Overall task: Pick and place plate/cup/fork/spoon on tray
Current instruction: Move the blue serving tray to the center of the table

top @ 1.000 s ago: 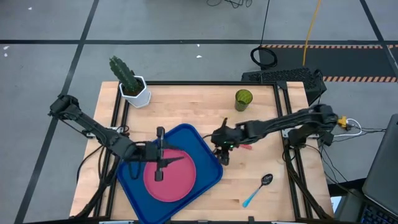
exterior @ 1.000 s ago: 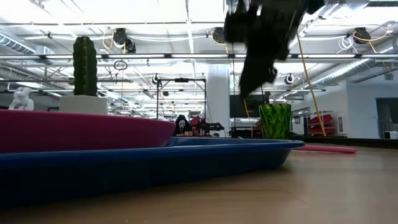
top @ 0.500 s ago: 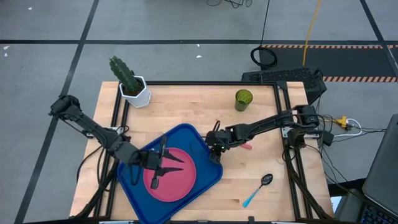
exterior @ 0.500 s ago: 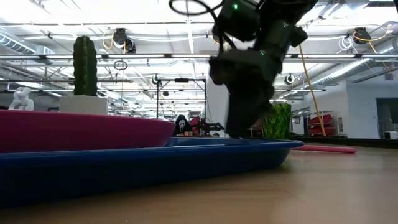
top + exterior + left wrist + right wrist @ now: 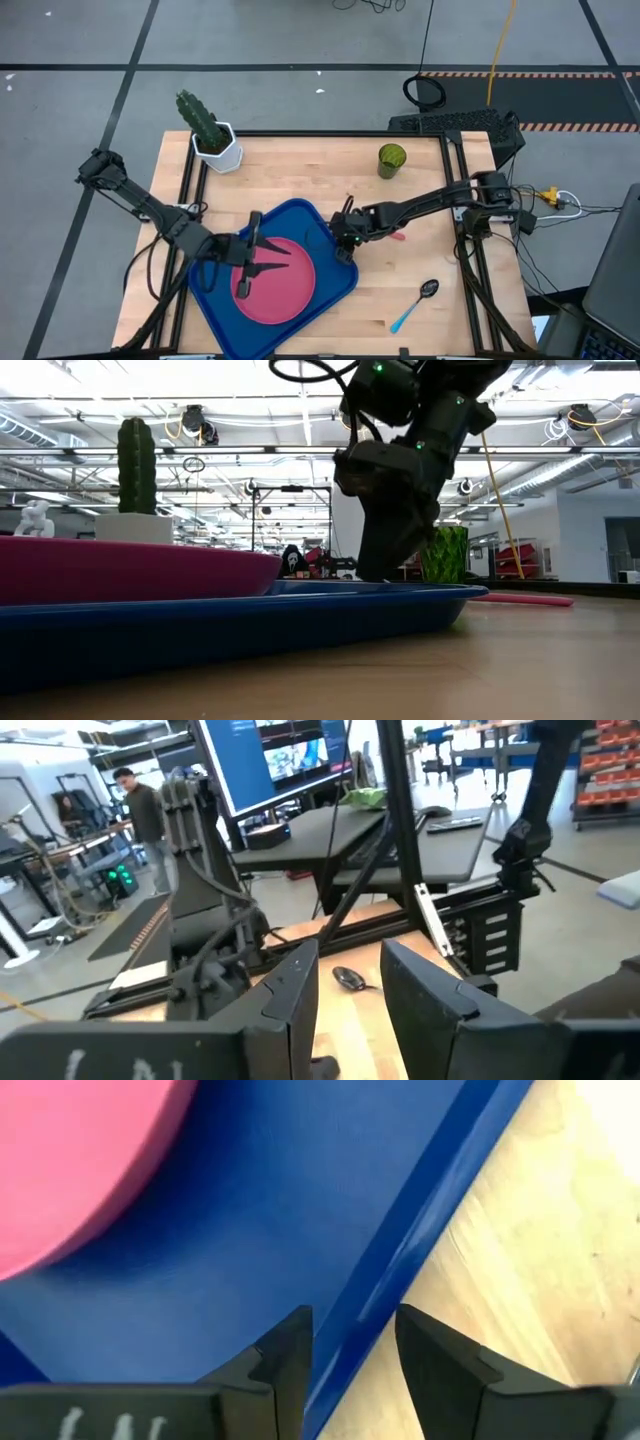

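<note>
The blue tray (image 5: 215,300) lies at the table's near left with the pink-red plate (image 5: 285,285) flat in it. My right gripper (image 5: 345,240) is open and low at the tray's right rim (image 5: 372,1315), one finger inside the tray and one outside. My left gripper (image 5: 265,258) is open and empty above the plate. The green cup (image 5: 391,158) stands upright at the far right. The fork's pink handle (image 5: 398,237) lies on the table, partly hidden under my right arm. The blue-handled spoon (image 5: 413,307) lies at the near right. My right gripper's fingers (image 5: 285,1355) come down from above on either side of the tray's right rim (image 5: 372,1315), one over the tray's floor and one over the wood. I cannot tell whether they touch the rim. The tray lies flat on the table.
A white hexagonal pot with a cactus (image 5: 215,140) stands at the far left corner. Bare wood lies between the tray and the cup and along the near right around the spoon. The low view shows the tray's rim (image 5: 250,620) close in front.
My right gripper has gone down and a little toward the table's left edge, from above the wood beside the tray onto the tray's right rim. My left gripper has stayed over the plate, shifting only slightly. The tray and plate have kept their place.
</note>
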